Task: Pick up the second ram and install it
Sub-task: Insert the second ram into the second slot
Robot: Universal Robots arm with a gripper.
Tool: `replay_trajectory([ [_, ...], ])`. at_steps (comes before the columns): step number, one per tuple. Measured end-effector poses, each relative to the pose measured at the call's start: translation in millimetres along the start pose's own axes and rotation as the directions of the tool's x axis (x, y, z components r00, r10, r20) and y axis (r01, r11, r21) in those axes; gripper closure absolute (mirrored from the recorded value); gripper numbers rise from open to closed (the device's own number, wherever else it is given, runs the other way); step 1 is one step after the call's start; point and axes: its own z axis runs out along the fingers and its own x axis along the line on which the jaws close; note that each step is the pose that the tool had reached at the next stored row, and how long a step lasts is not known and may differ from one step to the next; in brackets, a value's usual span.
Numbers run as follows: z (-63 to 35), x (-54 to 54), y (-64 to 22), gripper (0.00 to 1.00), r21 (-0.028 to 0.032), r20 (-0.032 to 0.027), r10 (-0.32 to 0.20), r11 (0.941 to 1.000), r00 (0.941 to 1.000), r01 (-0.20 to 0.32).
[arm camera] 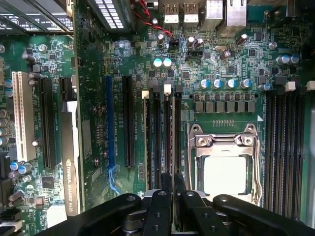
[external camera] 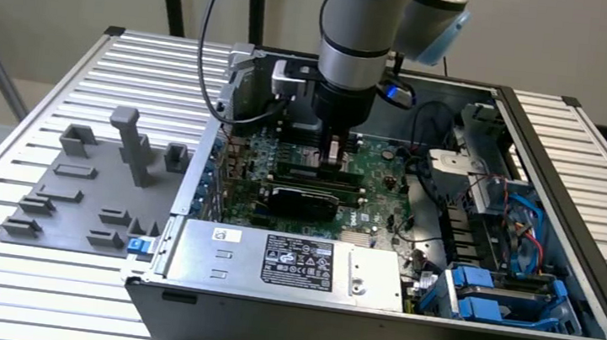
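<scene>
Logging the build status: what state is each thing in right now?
Claw: nearly shut on the memory stick.
Memory stick: upright, just above a slot beside the processor socket.
Processor socket: latched, bare metal top.
Computer case: side open.
Grey holder tray: no stick visible.

Jaws nearly together over motherboard [arm camera: 231,73] memory slots [arm camera: 160,132], beside silver processor socket [arm camera: 224,167], green RAM stick [arm camera: 174,142] between them

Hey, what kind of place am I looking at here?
Probably a robotics lab bench for computer assembly: an open PC case with its motherboard exposed, a grey holder tray beside it, and a robot arm reaching in.
</scene>
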Motion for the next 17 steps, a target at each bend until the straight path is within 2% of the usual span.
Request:
replay_trajectory([
  [17, 4.2, 1.7, 0.0, 0.87, -0.0001, 0.0, 0.0, 1.0, 1.0, 0.0],
])
